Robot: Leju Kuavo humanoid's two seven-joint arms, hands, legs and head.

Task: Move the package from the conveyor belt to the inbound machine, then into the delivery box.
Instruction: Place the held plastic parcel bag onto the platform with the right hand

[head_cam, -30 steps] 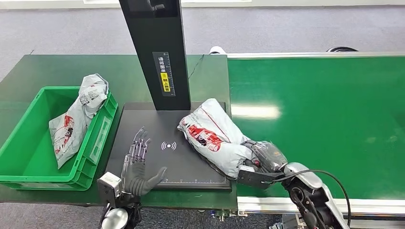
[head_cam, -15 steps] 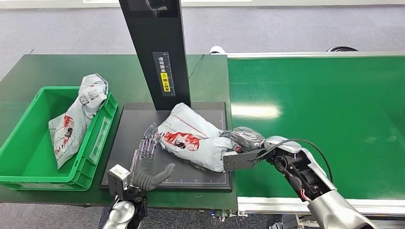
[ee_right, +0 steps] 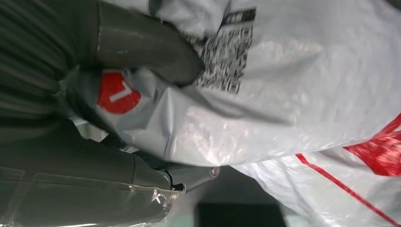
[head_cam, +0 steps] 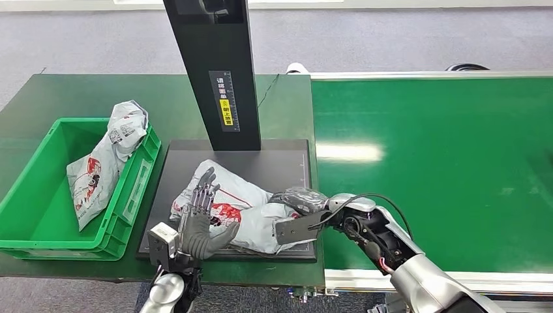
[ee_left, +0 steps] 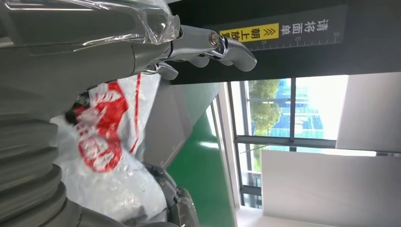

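The right hand [head_cam: 301, 199] grips the grey plastic package with red print [head_cam: 244, 212] lying on the black flat inbound machine plate [head_cam: 287, 163]. The left hand [head_cam: 199, 225], fingers spread, stands at its 9 o'clock side. The thin bag may slip during handover toward the green plastic box [head_cam: 39, 222].

Right robot hand [head_cam: 301, 199] clenched gripping; left robot hand [head_cam: 199, 225] spread upright.

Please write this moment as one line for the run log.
stage: package on inbound machine | right robot hand: grips package | left robot hand: open beside package | delivery box: holds another package
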